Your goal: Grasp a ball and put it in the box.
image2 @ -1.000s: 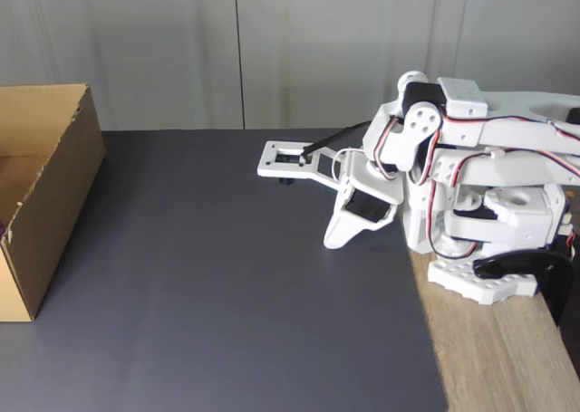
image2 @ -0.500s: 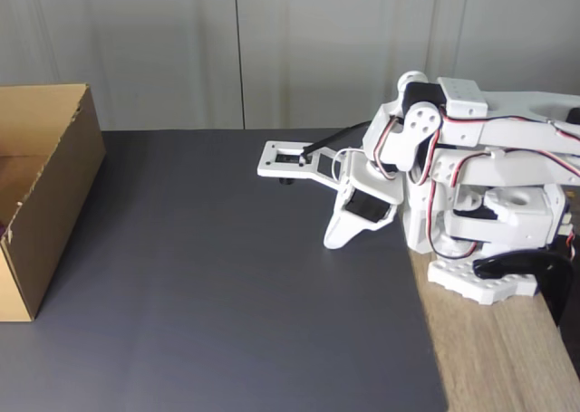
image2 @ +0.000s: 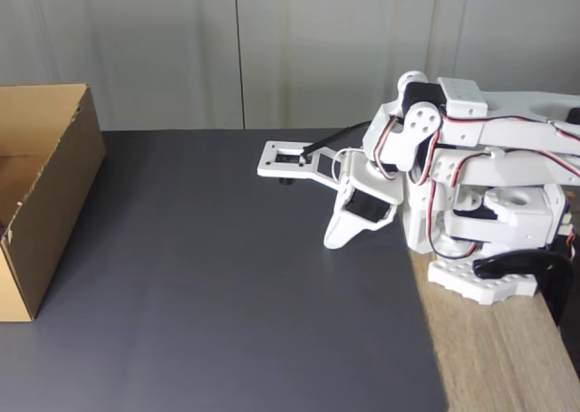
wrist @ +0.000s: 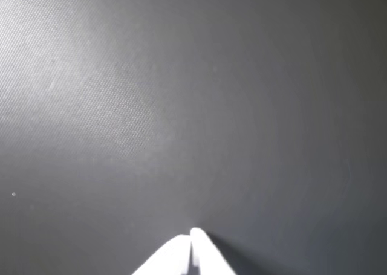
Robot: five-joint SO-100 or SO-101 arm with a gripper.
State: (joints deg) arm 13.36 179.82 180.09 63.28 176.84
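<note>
Grey matting covers the desk point(image2: 227, 276), bare under the folded arm, whose pincer point(wrist: 191, 242) rests on it with its tips pressed together, holding nothing. Farther off at the fixed view's left edge stands the cardboard box point(image2: 54, 190). No ball lies on the mat; it is likely already inside the box, so the task looks finished. Nothing differs from a second ago.
</note>
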